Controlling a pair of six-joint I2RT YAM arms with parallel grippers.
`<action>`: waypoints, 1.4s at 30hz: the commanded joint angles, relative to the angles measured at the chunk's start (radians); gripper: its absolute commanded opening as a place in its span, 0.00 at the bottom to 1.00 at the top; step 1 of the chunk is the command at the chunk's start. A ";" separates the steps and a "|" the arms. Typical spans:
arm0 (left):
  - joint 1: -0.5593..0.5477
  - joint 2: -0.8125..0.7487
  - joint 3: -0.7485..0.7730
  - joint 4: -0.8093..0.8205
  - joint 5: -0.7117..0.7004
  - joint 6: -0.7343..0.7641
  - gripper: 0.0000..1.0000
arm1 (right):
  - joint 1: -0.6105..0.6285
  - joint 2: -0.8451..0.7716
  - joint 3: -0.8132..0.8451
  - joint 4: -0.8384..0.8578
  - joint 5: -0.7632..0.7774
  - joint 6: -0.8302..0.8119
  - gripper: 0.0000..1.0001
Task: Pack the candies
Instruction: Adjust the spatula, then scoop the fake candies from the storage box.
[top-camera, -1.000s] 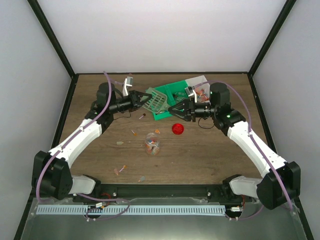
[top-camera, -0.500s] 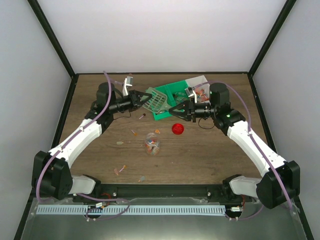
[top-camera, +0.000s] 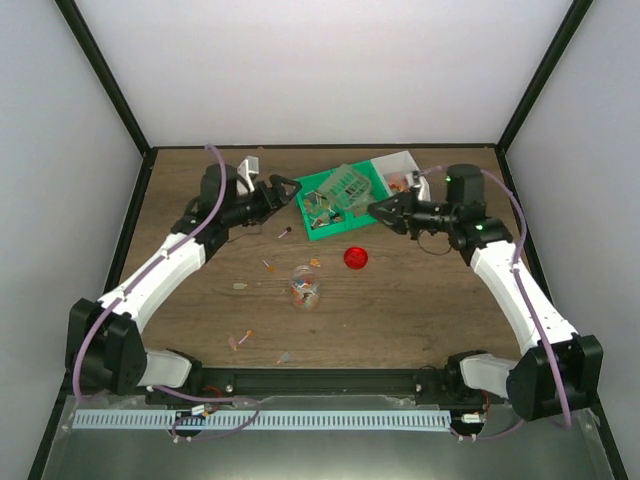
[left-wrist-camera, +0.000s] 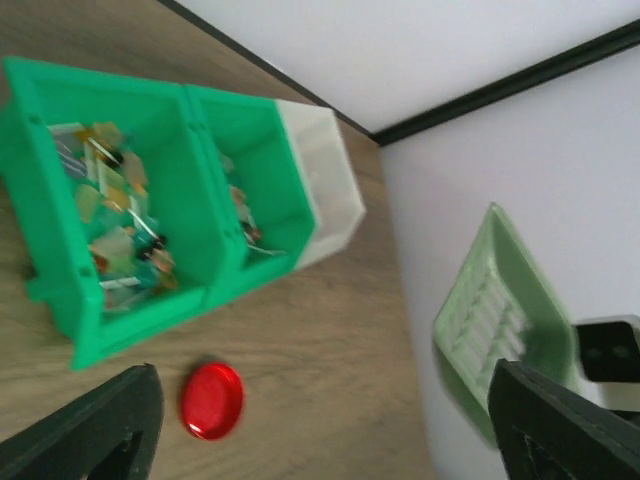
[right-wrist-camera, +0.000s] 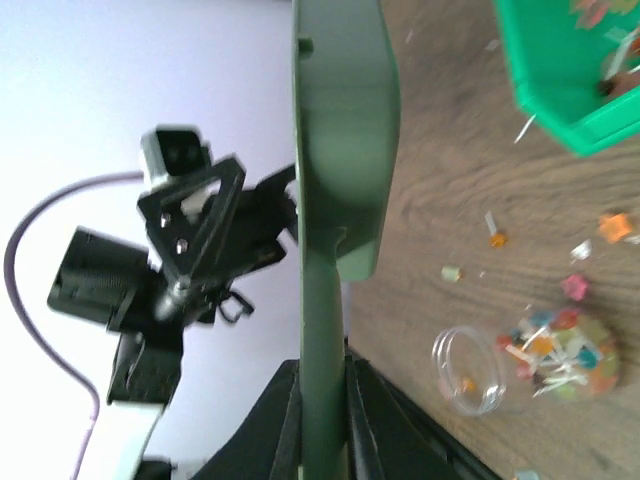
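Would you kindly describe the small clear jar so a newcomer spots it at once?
Find the green plastic bin at the wooden table's far side. Towards the near edge, left of the round red lid, stands the jar: transparent, upright, holding mixed-colour candies.

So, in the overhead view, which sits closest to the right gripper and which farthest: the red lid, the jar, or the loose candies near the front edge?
1. Red lid: nearest, just in front of the right gripper, toward the arm bases.
2. Jar: mid-table, further to the left.
3. Loose candies: farthest, front left of the table.
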 joint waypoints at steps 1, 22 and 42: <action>-0.056 0.087 0.154 -0.222 -0.265 0.135 0.96 | -0.106 -0.021 -0.032 -0.021 0.055 0.080 0.01; -0.043 0.676 0.669 -0.564 -0.447 0.380 0.86 | -0.155 0.354 0.365 -0.349 0.412 0.390 0.01; -0.040 0.892 0.823 -0.639 -0.383 0.308 0.38 | -0.308 0.471 0.351 -0.255 0.410 0.432 0.01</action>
